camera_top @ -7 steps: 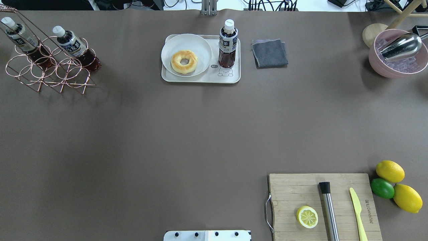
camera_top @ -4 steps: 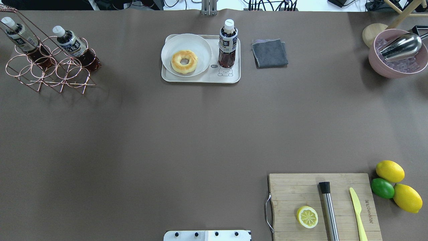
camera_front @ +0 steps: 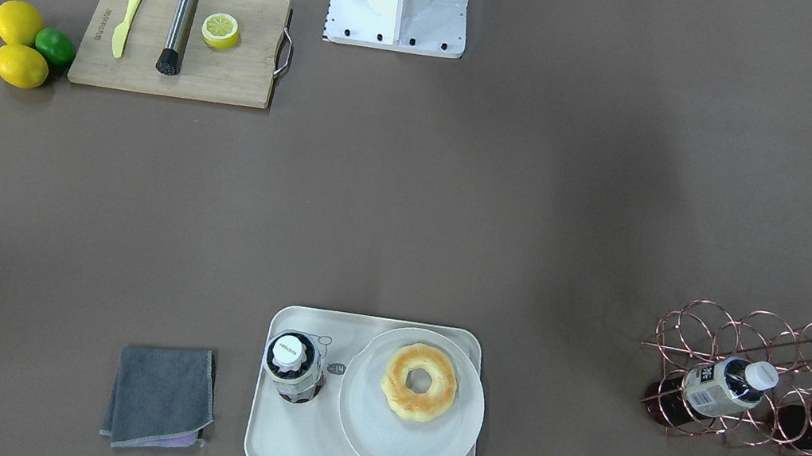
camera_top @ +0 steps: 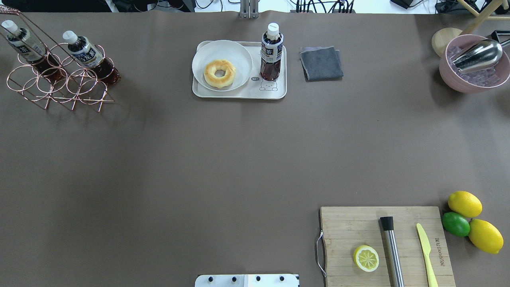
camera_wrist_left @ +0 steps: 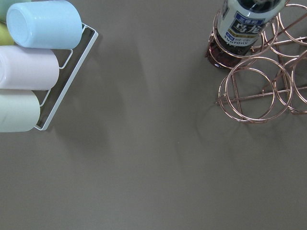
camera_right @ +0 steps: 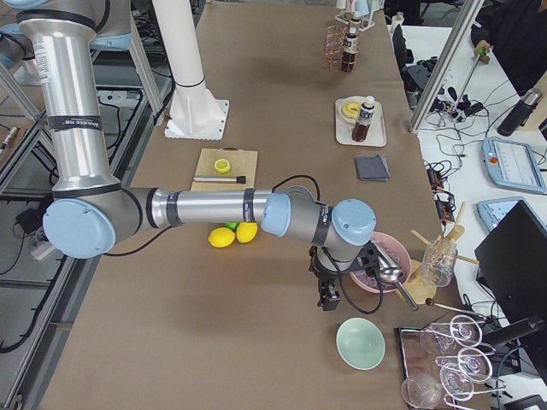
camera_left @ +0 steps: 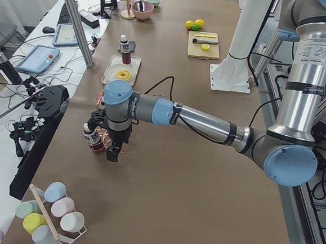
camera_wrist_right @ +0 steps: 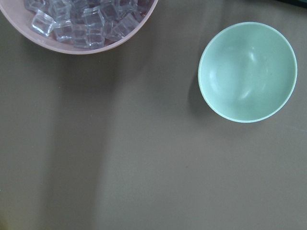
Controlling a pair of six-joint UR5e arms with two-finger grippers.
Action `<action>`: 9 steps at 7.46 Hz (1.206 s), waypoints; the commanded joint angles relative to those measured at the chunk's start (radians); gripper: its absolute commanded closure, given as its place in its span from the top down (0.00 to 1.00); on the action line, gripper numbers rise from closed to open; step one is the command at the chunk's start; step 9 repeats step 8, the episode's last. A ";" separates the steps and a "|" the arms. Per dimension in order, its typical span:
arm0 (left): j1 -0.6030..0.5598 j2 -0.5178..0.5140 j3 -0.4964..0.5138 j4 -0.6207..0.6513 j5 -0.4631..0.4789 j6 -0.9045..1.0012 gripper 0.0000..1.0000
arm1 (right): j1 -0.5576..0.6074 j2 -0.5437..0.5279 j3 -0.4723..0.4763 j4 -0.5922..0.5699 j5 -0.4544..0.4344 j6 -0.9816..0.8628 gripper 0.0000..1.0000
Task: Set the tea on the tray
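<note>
Wood cutting board lies nearest the robot's base on the worktop, carrying a lemon half, a steel muddler and a yellow knife. Two lemons and a lime sit just beside its right edge. Farther out, the tray holds the tea, which stands upright on the tray's right part, just behind the bear drawing. Beside it on the tray is a white plate with a doughnut. A grey cloth lies near the tray's right side. At the far left a copper wire rack holds two other bottles, tilted. The left claw hangs over the worktop just beside that rack, well apart from the tray. The right claw hangs near a pink bowl of ice and a green bowl. Whether either claw's fingers are apart or together cannot be told from the side views.
</note>
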 commanded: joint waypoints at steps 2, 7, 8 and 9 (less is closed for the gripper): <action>0.000 0.000 0.011 0.000 0.000 0.000 0.97 | -0.001 0.011 -0.009 -0.003 -0.018 0.016 1.00; -0.012 0.063 0.011 -0.005 -0.001 0.076 0.97 | -0.003 0.016 0.003 -0.003 -0.013 0.021 1.00; -0.013 0.071 -0.001 -0.005 -0.001 0.077 0.97 | -0.003 0.017 0.003 -0.003 -0.012 0.019 1.00; -0.013 0.071 -0.001 -0.005 -0.001 0.077 0.97 | -0.003 0.017 0.003 -0.003 -0.012 0.019 1.00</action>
